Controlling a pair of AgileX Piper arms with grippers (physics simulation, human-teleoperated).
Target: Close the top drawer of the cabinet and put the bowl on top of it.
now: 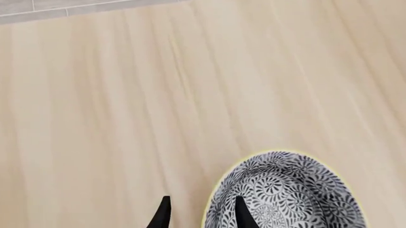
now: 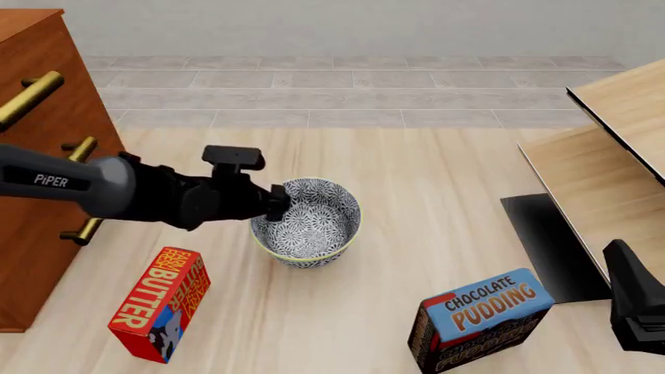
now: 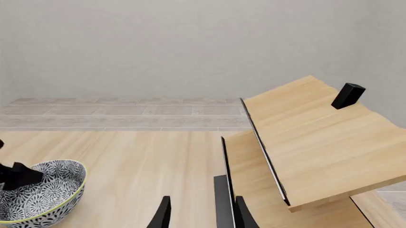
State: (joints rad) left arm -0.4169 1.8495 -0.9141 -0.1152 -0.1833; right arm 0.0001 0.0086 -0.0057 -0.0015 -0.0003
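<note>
The bowl [image 2: 307,222], blue-grey and white patterned with a pale yellowish rim, stands upright on the light wood floor, also seen in the left wrist view [image 1: 292,194] and the right wrist view [image 3: 38,194]. My left gripper [image 2: 279,201] is open and straddles the bowl's left rim, with one finger [image 1: 244,216] inside and the other outside. The reddish-brown cabinet [image 2: 42,187] stands at far left. The top drawer [image 2: 47,58], with its brass handle [image 2: 29,97], looks flush with the cabinet's face. My right gripper [image 3: 203,216] is open and holds nothing, low at the right.
A red butter box [image 2: 156,304] lies in front of the cabinet. A chocolate pudding box [image 2: 483,319] stands right of the bowl. Pale light-wood furniture [image 2: 613,156] with a dark panel fills the right side. The left arm [image 2: 73,183] crosses in front of the lower drawers.
</note>
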